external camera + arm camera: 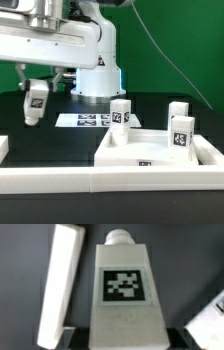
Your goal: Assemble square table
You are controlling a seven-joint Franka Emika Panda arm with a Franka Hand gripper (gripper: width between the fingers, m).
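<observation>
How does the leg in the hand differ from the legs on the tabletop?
The held leg hangs tilted in the hand, above the dark table; the mounted legs stand upright on the square tabletop. The held one is away from the slab, toward the exterior view's left. All are short, white, with black-and-white tags.

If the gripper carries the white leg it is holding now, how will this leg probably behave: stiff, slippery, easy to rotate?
The leg looks like hard moulded plastic, so probably stiff. Its smooth faces may be somewhat slippery. The gripper holds it tilted above the table, so it might pivot slightly between the fingers.
</observation>
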